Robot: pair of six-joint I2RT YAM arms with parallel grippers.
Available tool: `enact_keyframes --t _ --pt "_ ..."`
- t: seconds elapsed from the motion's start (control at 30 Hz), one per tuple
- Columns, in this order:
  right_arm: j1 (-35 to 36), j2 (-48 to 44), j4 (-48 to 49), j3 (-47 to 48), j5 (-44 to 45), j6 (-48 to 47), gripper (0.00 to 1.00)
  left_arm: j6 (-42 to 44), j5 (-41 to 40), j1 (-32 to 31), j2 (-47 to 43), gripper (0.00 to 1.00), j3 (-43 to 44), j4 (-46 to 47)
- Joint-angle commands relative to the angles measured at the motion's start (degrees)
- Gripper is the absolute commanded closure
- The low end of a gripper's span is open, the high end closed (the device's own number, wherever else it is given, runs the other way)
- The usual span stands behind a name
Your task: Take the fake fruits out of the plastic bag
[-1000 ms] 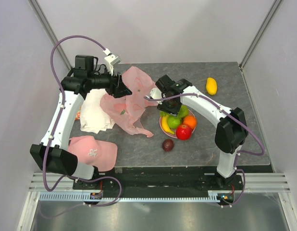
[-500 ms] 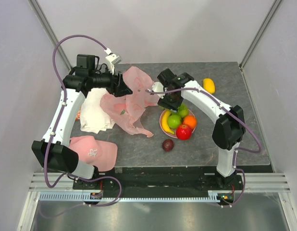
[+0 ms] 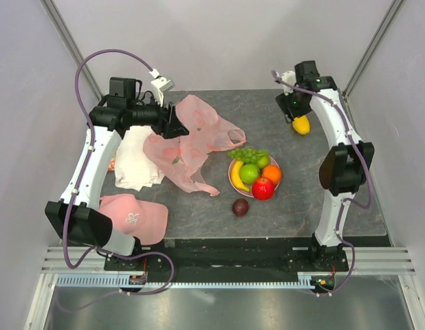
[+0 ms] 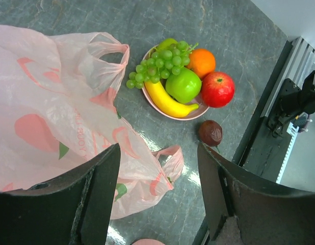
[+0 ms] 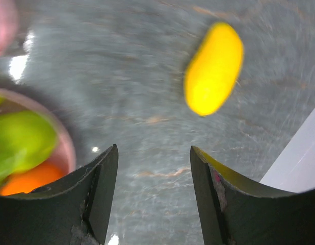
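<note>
Plastic bag (image 3: 192, 141) crumpled on table (image 3: 295, 206) beside white cloth (image 3: 138, 165); plate (image 4: 174, 118) of banana (image 4: 165, 101), green apple (image 4: 184, 85), red apple (image 4: 217, 89), orange (image 4: 201, 62), grapes (image 4: 157, 64) just right; plum (image 3: 240, 207) near, mango (image 3: 302, 124) well apart. Left pincer (image 4: 157, 153) released over bag, right pincer (image 5: 153, 153) released by mango.

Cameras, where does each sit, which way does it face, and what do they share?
Top external: above and behind the robot, facing down on the table; both arms show.
Left wrist: behind the open left gripper, facing down at plastic bag and plate.
Right wrist: behind the open right gripper, facing down at mango.
Shared: all see the plate.
</note>
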Motion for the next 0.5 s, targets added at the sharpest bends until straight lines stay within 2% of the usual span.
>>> enact_keyframes --t 0.0,0.23,0.47 --pt "-5.29 9.93 3.69 4.16 1.25 5.49 0.32 3.7 -1.12 0.36 0.75 0.31 2.98 -3.5" --pt "-6.1 18.81 7.12 11.8 6.62 6.11 0.24 6.25 -3.22 0.36 0.74 0.31 2.28 -5.97" --pt "-6.1 26.37 8.79 17.0 9.52 5.84 0.21 6.43 -4.46 0.36 0.75 0.31 0.26 -6.85"
